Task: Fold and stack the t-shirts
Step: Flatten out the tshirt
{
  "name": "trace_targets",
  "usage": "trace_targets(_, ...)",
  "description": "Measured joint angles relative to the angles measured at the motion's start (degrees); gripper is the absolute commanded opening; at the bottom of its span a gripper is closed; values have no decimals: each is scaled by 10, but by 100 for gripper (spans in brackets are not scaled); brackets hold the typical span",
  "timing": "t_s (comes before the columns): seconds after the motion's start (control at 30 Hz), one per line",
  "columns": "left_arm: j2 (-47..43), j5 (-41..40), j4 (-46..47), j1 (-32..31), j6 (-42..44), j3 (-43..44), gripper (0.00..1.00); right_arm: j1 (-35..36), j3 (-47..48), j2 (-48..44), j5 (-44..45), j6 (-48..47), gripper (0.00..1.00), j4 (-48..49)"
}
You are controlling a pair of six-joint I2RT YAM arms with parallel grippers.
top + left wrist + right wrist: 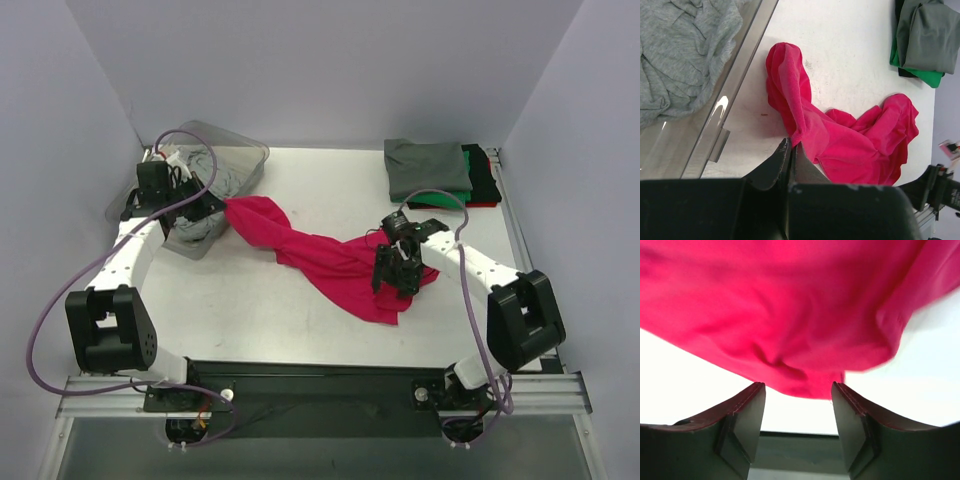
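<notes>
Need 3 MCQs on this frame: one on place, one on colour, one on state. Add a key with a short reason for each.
1. Where is the light grey t-shirt?
A. in the clear bin
B. spread flat at the near table edge
C. draped over an arm

2. What colour is the top shirt on the folded stack?
A. green
B. dark grey
C. white

3. How do the jaws of the right gripper stand?
A. shut, with nothing near them
B. out of every view
C. open, at the magenta t-shirt

Key:
1 A: the left wrist view shows it bunched behind the bin's clear wall.
2 B: the dark grey t-shirt covers the green one beneath.
3 C: the right wrist view shows a gap between the fingers, with magenta cloth at it.
</notes>
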Motion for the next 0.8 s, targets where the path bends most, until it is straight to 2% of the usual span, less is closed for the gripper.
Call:
trace_targets(0.23,0,0,-3,0,4,0,0,18,-63,6,13,34,43,-16)
trace_targets(0.8,0,0,-25,0,19,1,0,18,-121,4,9,50,33,4)
